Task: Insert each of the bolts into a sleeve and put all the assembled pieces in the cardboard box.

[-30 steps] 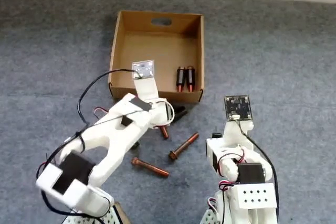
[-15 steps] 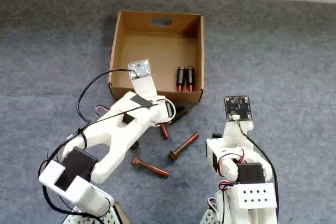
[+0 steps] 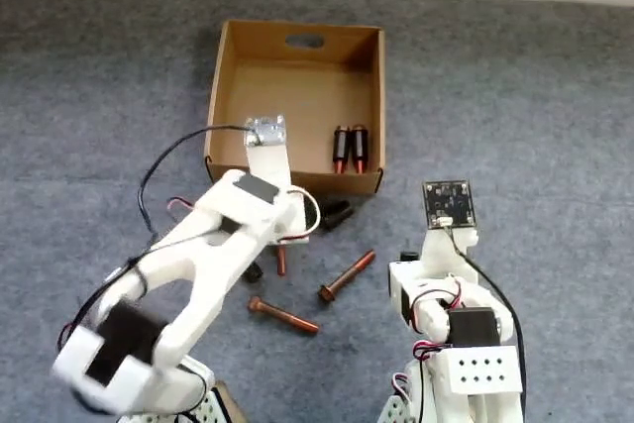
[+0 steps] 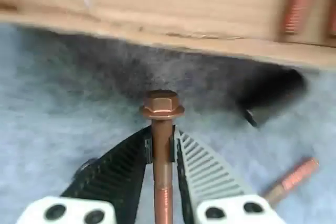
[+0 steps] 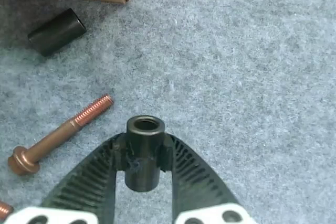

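Observation:
My left gripper [image 4: 161, 145] is shut on a copper bolt [image 4: 161, 150], head pointing toward the cardboard box [image 4: 157, 3]; from above this bolt [image 3: 281, 260] sits just in front of the box's near wall [image 3: 297, 181]. My right gripper [image 5: 143, 153] is shut on a black sleeve [image 5: 143, 150] held upright, bore showing, above the carpet. Two assembled pieces [image 3: 349, 149] lie inside the box at its near right. Two loose bolts [image 3: 347, 275] [image 3: 282, 315] lie on the carpet between the arms. Another black sleeve [image 5: 56, 31] lies by the box corner.
The grey carpet [image 3: 515, 96] stretches open to the right of the box and behind it. The right arm's base [image 3: 466, 344] stands at the front right. The box's far half [image 3: 297, 76] holds nothing.
The left arm has lifted and swung its bolt from a slant to pointing straight at the box wall. The right arm has kept still with its sleeve.

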